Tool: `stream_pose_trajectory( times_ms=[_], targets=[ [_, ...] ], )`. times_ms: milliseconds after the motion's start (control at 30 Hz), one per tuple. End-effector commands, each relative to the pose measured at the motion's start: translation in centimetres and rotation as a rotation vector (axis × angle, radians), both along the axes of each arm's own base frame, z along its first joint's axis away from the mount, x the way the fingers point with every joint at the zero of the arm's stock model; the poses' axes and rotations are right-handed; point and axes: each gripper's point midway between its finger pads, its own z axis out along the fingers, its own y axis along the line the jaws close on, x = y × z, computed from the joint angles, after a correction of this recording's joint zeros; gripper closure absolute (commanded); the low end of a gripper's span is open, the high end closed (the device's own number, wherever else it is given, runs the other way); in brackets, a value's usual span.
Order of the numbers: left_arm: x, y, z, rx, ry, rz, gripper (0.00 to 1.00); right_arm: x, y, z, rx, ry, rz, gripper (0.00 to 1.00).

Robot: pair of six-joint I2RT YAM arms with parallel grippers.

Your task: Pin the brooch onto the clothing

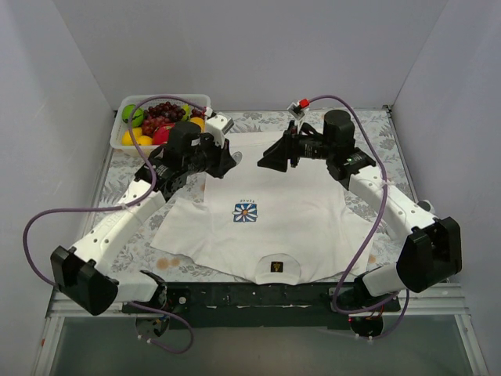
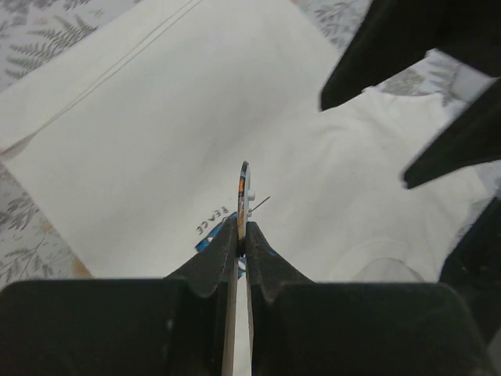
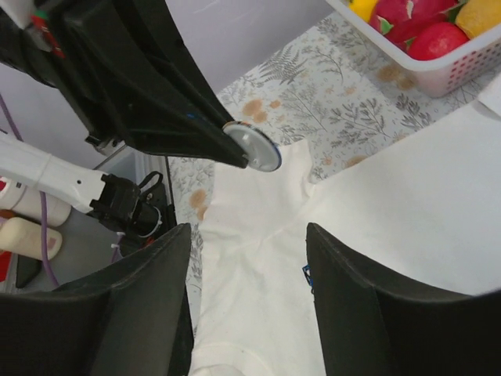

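Note:
The clothing, a white T-shirt (image 1: 274, 223), lies flat on the table with its daisy print (image 1: 245, 211) and dark neck label (image 1: 275, 268) facing up. My left gripper (image 1: 229, 162) hovers over the shirt's far hem. It is shut on the brooch (image 2: 244, 188), seen edge-on there with its pin wire pointing right. In the right wrist view the brooch (image 3: 253, 146) shows as a pale round disc at the left gripper's tip. My right gripper (image 1: 268, 160) is open and empty, facing the left one a short gap away. Its fingers (image 3: 149, 298) straddle bare shirt (image 3: 376, 211).
A white basket of fruit (image 1: 160, 121) stands at the back left, also in the right wrist view (image 3: 423, 39). The floral tablecloth has brown stains (image 1: 162, 263). Purple cables loop beside both arms. Grey walls close in the table.

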Motion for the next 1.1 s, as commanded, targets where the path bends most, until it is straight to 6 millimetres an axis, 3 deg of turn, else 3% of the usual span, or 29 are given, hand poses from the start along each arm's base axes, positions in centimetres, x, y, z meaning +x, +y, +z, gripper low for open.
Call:
stream_pose_trajectory(
  times_ms=[0,200,367,433,600,633,667,733,800,867,900,1033,1067],
  targets=[
    [-4.5,-3.2,5.7,-0.223,-0.052,-0.256,1.0,-0.6,1.2,2.9,0.089,-0.067,0.067,0.36],
    [-6.2,-4.3,6.8,-0.3,-0.025,-0.349,1.0,-1.1,1.4,4.8,0.141,-0.097,0.083,0.41],
    [-6.5,-4.6,7.5,-0.319,-0.034,-0.375,1.0,-1.6,1.3,5.7,0.171,-0.118,0.096,0.51],
    [-6.6,-4.7,7.5,-0.321,-0.029,-0.383,1.0,-1.7,1.3,5.7,0.173,-0.11,0.101,0.63],
    [-6.8,-5.0,7.8,-0.343,-0.022,-0.398,1.0,-2.4,1.3,6.1,0.2,-0.129,0.139,0.77],
    [-6.8,-5.1,7.8,-0.346,-0.02,-0.402,1.0,-2.8,1.3,6.1,0.204,-0.132,0.158,0.9],
    [-6.8,-5.1,7.7,-0.347,-0.013,-0.405,1.0,-3.1,1.3,6.2,0.211,-0.131,0.168,0.97],
    [-6.6,-5.1,7.6,-0.347,-0.012,-0.395,1.0,-3.3,1.2,6.4,0.214,-0.14,0.18,0.99],
    [-6.4,-5.0,7.7,-0.346,-0.015,-0.376,0.96,-3.5,1.1,6.5,0.212,-0.154,0.183,0.99],
    [-6.1,-4.8,8.2,-0.347,-0.034,-0.348,0.79,-3.4,1.1,6.0,0.196,-0.141,0.172,0.99],
    [-5.6,-4.3,8.6,-0.345,-0.058,-0.306,0.75,-3.4,1.0,5.9,0.189,-0.153,0.168,0.99],
    [-5.0,-3.5,9.3,-0.36,-0.094,-0.251,0.7,-3.5,0.9,5.7,0.187,-0.155,0.163,0.99],
    [-4.9,-3.3,9.3,-0.364,-0.094,-0.246,0.64,-3.6,0.9,5.7,0.187,-0.158,0.165,0.99]
  ],
)
